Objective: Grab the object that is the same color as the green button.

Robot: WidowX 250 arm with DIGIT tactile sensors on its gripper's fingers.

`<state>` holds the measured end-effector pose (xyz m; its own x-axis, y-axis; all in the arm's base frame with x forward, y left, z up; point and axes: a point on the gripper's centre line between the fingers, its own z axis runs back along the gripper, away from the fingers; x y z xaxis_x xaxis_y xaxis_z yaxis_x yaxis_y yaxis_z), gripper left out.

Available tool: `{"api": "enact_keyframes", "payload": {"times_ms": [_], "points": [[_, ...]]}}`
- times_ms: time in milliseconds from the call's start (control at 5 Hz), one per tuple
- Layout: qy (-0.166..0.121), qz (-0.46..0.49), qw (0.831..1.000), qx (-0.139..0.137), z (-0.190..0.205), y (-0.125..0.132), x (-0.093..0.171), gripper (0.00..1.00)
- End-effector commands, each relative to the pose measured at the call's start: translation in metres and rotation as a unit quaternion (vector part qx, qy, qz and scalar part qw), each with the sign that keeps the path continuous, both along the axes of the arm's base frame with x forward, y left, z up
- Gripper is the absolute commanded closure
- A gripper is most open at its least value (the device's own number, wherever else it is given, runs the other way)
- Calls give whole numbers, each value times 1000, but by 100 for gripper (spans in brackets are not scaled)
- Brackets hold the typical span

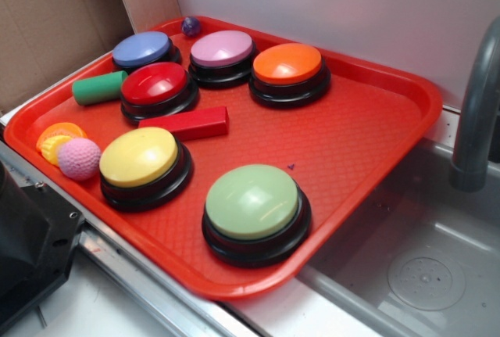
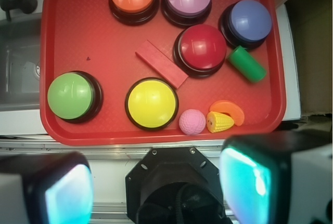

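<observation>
Red plastic tray fills the exterior view, sitting beside a grey sink. Six dome buttons stand on it: green button at the near edge, yellow to its left, then red, blue, pink and orange behind. The green cylinder lies on its side just beside the red button, near the tray's left edge. A red block lies between the red and yellow buttons. A pink ball rests near the yellow button.

From the wrist view, looking down, the gripper hangs off the tray's near edge, fingers spread wide with nothing between them. The cylinder lies tilted at the tray's right side, next to the red button and below the blue one. The green button sits at the left, well apart from the cylinder.
</observation>
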<state>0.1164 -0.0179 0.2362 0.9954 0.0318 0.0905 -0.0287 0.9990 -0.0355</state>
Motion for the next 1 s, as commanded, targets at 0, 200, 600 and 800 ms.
{"api": "enact_keyframes", "payload": {"times_ms": [0,200,600,800], "points": [[0,0,1000,0,0,0,0,0],[0,-44,999,14,-13,13,10,0],[23,-83,996,39,-47,56,28,0],[5,-117,992,39,-61,80,33,0]]}}
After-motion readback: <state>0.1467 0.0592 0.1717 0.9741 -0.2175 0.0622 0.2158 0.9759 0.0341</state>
